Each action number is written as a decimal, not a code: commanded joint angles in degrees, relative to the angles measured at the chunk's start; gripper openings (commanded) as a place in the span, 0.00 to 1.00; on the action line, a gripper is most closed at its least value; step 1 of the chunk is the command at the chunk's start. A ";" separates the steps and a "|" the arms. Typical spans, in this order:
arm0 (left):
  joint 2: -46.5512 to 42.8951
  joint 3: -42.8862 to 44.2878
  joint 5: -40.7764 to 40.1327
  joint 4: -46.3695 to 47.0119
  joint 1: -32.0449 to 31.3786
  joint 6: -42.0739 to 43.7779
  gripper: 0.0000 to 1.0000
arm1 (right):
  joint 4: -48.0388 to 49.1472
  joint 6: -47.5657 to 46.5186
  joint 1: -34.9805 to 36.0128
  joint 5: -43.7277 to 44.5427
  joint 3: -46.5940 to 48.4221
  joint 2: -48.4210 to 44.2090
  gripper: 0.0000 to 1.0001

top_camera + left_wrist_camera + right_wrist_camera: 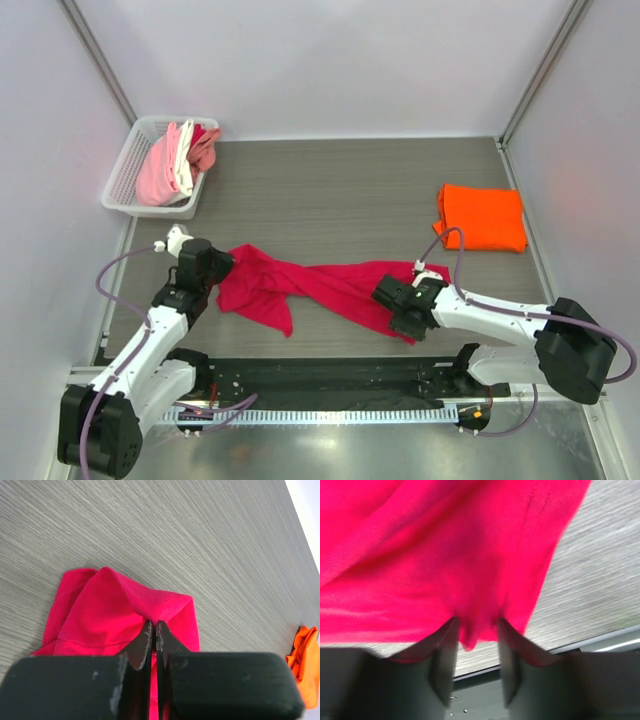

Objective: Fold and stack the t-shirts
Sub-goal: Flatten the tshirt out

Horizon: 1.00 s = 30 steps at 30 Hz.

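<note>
The left hand is clamping tight on a peaked fold of the crimson soft-cloth t-shirt, which is lying twisted and rumpled across the grey wood-grain tabletop. The right hand is holding its fingers apart, a tuck of the shirt's edge dangling between them. A folded bright orange t-shirt is lying flat far right.

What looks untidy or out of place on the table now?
The crimson t-shirt lies twisted and bunched like a rope, not spread flat; the left pincer pinches its left end. The orange t-shirt lies neatly folded.
</note>
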 commanded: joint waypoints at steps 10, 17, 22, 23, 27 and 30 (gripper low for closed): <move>0.17 1.48 -4.01 0.28 -0.17 1.68 0.00 | 7.11 -4.69 0.17 2.57 7.47 4.86 0.01; -1.59 1.83 -6.03 -0.60 -0.17 1.95 0.00 | 12.38 -14.79 -0.35 0.12 18.18 13.99 0.14; 0.69 3.94 -9.20 -2.62 -0.08 1.77 0.00 | 12.92 -16.56 -0.09 -1.65 15.76 14.01 0.67; 1.74 4.21 -8.68 -2.54 -0.17 1.68 0.00 | 12.57 -16.30 -0.18 -1.21 13.31 10.52 0.68; 2.63 4.74 -7.62 -2.71 -0.08 1.95 0.00 | 9.15 -15.33 -0.18 0.72 8.72 0.75 0.72; 2.19 4.39 -7.62 -2.54 -0.17 1.68 0.00 | 5.28 -14.37 -0.18 1.08 7.23 -5.30 0.72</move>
